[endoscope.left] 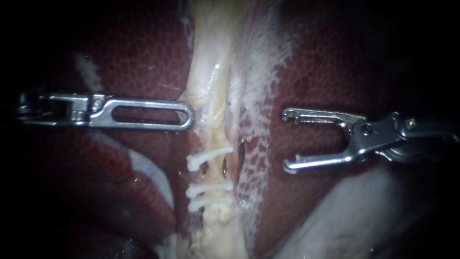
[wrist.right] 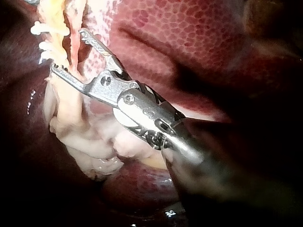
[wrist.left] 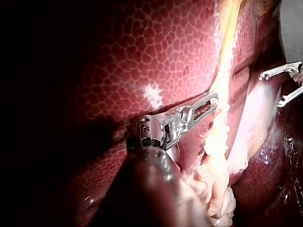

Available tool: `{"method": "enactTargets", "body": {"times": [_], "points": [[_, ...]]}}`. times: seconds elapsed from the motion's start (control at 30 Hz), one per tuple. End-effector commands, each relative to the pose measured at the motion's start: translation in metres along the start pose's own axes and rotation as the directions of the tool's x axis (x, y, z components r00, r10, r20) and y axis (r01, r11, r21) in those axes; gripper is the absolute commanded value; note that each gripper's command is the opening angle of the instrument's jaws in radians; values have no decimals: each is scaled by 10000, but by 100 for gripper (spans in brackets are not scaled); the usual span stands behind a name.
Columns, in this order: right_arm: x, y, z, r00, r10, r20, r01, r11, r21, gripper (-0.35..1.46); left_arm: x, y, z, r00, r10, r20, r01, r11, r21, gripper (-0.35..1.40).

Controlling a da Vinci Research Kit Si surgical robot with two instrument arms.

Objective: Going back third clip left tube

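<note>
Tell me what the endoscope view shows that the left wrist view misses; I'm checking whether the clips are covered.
Endoscope only: three white clips on the tube, and the right instrument whole, jaws open. Left wrist only: the left instrument's dark shaft. Both: the left instrument's tip at the tube, the right instrument's jaw tips, and the liver.

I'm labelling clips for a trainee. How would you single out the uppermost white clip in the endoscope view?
Find the pale tube running down the middle over the red liver. Three white clips cross it; the uppermost clip stands alone above a gap, the lower two lie close together.
</note>
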Motion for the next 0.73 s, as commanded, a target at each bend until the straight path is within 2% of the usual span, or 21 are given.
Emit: {"method": "enactTargets", "body": {"times": [0.03, 0.73], "points": [[0, 0, 0, 10000, 0, -1, 0, 10000, 31, 60, 1, 0, 1, 10000, 3, -9, -3, 10000, 0, -35], [0, 0, -1, 10000, -1, -2, 1, 10000, 41, 60, 3, -2, 6, 10000, 13, -48, -13, 10000, 4, -35]]}}
